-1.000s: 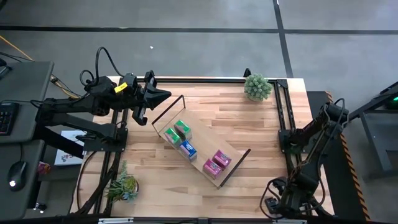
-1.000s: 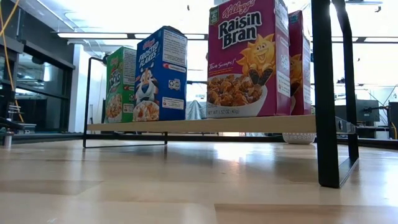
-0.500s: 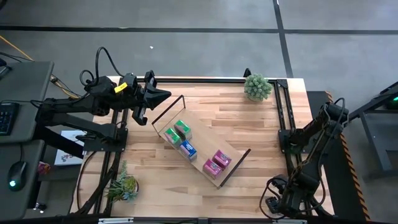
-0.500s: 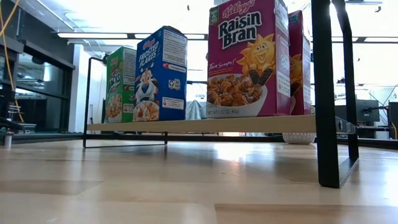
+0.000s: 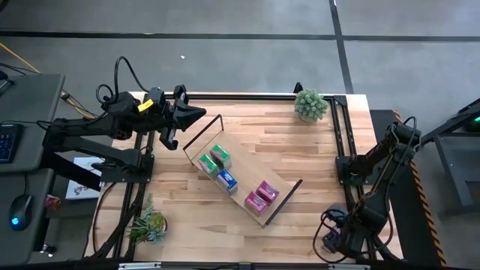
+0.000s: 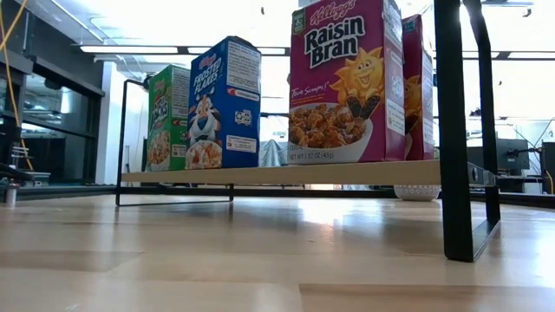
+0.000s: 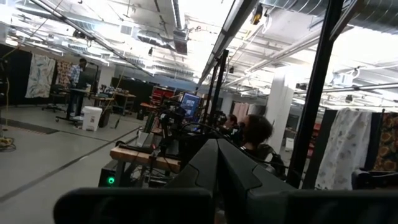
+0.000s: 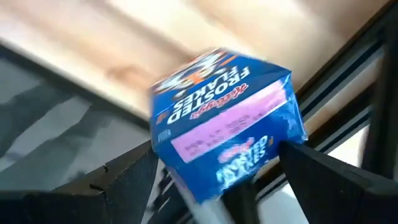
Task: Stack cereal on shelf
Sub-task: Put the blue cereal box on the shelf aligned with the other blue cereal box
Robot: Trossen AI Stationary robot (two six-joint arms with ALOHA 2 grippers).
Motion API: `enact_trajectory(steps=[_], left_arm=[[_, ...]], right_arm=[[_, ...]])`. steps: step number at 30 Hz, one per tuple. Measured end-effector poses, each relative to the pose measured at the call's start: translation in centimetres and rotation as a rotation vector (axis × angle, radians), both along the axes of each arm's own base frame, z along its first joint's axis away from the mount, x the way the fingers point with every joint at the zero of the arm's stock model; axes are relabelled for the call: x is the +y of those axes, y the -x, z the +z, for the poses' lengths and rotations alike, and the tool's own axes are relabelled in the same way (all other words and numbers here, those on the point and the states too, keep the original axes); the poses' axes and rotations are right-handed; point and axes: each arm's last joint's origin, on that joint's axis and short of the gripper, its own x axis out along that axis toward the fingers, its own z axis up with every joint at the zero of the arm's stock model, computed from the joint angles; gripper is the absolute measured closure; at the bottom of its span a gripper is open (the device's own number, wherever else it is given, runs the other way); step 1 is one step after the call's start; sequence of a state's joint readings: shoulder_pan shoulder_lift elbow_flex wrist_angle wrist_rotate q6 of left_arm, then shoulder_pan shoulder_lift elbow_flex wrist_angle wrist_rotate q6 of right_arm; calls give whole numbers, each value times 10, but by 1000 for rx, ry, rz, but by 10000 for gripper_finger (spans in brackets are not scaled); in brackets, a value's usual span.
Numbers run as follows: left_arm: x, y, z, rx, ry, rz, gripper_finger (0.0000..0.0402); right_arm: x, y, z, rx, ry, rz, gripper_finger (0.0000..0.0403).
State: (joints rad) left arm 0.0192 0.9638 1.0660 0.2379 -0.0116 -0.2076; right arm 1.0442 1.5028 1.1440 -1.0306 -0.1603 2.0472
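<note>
A wide light-wood worktop (image 5: 300,161) fills the middle of the overhead frame. On it, running diagonally from centre-left toward lower right, sits the shelf (image 5: 241,196), a long pale board with black wire ends. Five cereal boxes stand on it: two green boxes (image 5: 214,160) at its upper-left end, one blue box (image 5: 226,181) in the middle, and two pink boxes (image 5: 261,196) at its lower-right end. From table height, the blue one (image 6: 224,102) and a pink one (image 6: 345,82) stand upright on the board.

The left arm waits at the upper left edge of the worktop, its gripper (image 5: 196,115) pointing toward the shelf's near end, with its jaws pressed together and holding nothing.

The right arm is folded down at the lower right of the overhead frame, off the worktop's corner. Its gripper (image 5: 332,238) is low there, and its wrist camera shows the sixth box, a blue cereal box (image 8: 227,146), lying tilted between the two dark fingers (image 8: 329,171), with the jaws pinching it.

The step in hand looks like fetching the last box. Next, the right arm would likely need to lift it, carry it up and left to the shelf, turn it upright, and set it in the gap beside the other blue box without knocking the neighbours.

A small potted plant (image 5: 310,104) sits at the upper right corner, another plant (image 5: 148,224) at the lower left.
</note>
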Motion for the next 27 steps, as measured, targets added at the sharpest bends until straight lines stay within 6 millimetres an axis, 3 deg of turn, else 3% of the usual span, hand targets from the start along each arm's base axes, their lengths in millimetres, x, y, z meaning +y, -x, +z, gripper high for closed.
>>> enact_trajectory(steps=[18,27], left_arm=[[0,0,0,-1,25,-8,401],[0,0,0,0,25,-8,401]], right_arm=[[-5,-8,-3,-93,76,-11,78],[-6,-8,-3,-87,73,-14,125]])
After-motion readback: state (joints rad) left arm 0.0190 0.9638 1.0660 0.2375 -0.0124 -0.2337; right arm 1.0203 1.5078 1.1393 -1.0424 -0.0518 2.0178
